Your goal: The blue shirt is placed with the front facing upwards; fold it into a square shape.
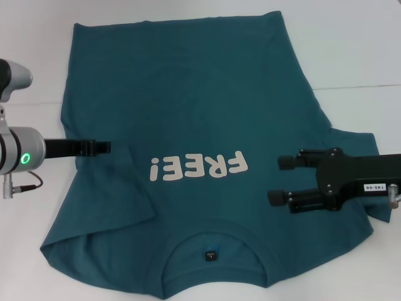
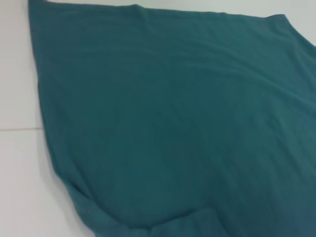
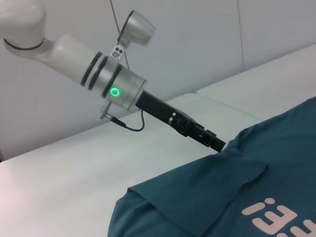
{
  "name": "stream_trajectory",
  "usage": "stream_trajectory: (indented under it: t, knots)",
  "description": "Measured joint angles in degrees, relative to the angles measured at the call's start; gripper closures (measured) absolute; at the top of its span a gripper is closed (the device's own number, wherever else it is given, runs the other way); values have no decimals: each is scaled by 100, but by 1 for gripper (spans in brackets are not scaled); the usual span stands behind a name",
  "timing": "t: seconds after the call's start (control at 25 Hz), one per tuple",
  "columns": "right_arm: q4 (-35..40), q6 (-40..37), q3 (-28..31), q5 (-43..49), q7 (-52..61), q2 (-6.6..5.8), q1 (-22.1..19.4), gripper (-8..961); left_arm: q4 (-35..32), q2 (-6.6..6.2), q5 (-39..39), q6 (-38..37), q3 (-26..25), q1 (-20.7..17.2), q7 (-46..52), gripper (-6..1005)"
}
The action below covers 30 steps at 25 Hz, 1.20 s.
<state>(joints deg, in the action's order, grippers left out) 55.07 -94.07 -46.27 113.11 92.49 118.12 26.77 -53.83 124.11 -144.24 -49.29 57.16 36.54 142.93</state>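
The blue shirt point(image 1: 188, 94) lies flat on the white table with its front up, white "FREE!" lettering point(image 1: 197, 167) showing and the collar with its dark label point(image 1: 210, 255) nearest me. Its left sleeve point(image 1: 119, 194) is folded in over the body. My left gripper point(image 1: 106, 147) sits at the shirt's left edge, part open, and in the right wrist view the fabric point(image 3: 237, 197) rises to a peak at the left gripper point(image 3: 219, 144). Above the shirt's right side, near its sleeve, my right gripper point(image 1: 280, 180) is open with nothing in it. The left wrist view shows plain shirt cloth point(image 2: 173, 123) and white table.
The white table point(image 1: 351, 50) surrounds the shirt, with a seam line running across it at the right point(image 1: 363, 88) and left. A pale wall point(image 3: 197, 39) stands behind the table on my left side.
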Motion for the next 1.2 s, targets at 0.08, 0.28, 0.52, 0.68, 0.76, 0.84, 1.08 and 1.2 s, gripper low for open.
stream_trajectory:
  t: [0.08,0.28,0.52,0.68,0.76,0.84,1.08,1.2]
  knots:
    - [2,-1,63,-17,12,-6,-9,34,-269,4,18,-81,50,-120,-18,323]
    - [218,34,563,-14,590,-81,-13,34,-1337,4,1005,-549,407,-715,-555,317]
    - [649,15,1125,125,2120,-283,36,35,-1598,-8,3541,-1685,309,-1263,-3270,311]
    - [876,20,1639,792,3562,-439,178,36,-806,-17,4164,-2226,-29,-1244,-4368,237]
    - [926,-106,1868,1291,4301,-548,279,36,-341,-22,4248,-2414,-184,-1205,-4876,165]
    - [1025,-276,2002,1797,4799,-597,346,37,-64,-22,4256,-2499,-234,-1195,-5251,123]
    - [936,-656,2346,2384,5391,-603,216,39,355,-29,4262,-2480,-279,-1130,-5590,93]
    - [710,-596,2481,2453,5535,-657,28,42,520,-35,4263,-2444,-309,-1093,-5745,94]
